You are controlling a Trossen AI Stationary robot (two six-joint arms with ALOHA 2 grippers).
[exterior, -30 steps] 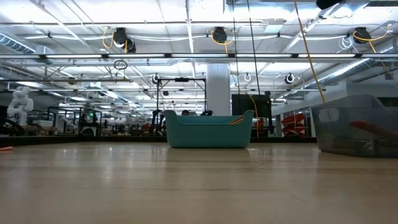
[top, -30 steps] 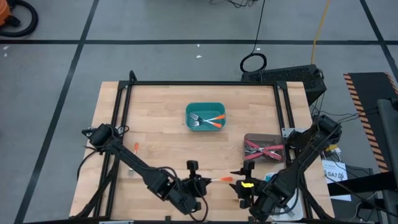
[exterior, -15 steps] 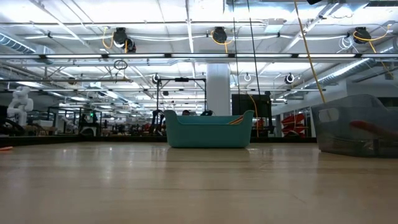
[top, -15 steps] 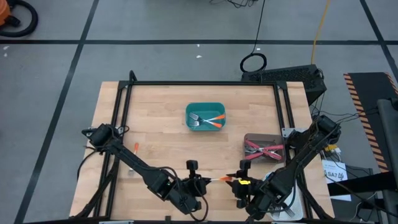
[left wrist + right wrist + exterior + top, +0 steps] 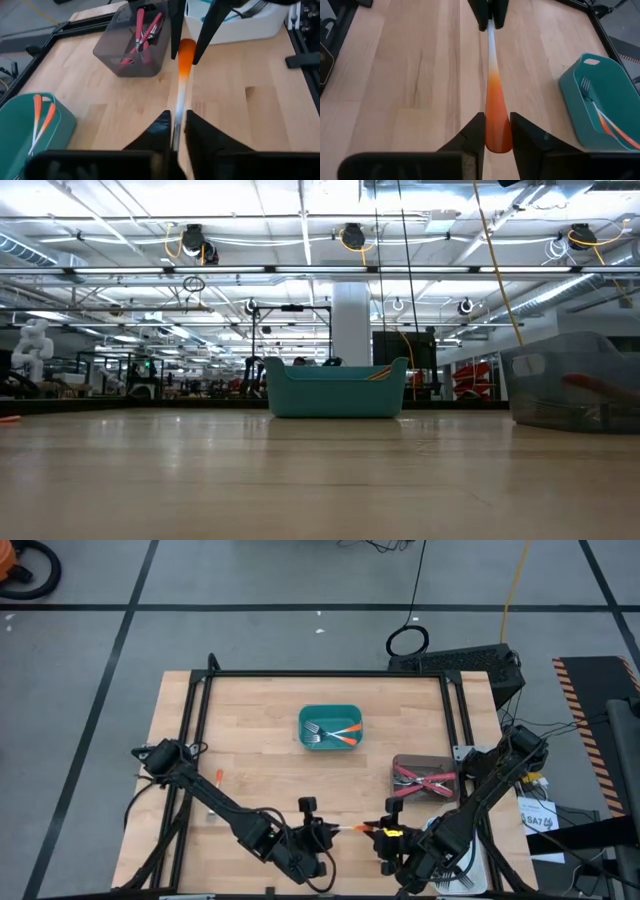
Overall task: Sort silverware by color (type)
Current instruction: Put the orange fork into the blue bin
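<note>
Both wrist views, unlike the low view, show each hand (image 5: pixel 174 131) (image 5: pixel 496 131) pinching the orange fork (image 5: pixel 496 120).

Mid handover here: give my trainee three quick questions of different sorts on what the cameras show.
1. True or false: the orange-handled fork lies flat in the teal bin.
2. Which end of that fork sits between the right gripper fingers? A handle, B tines.
3. Fill in: the grey bin holds forks with ___ handles.

Key:
1. False; it spans between the left gripper and the right gripper.
2. A
3. red
</note>
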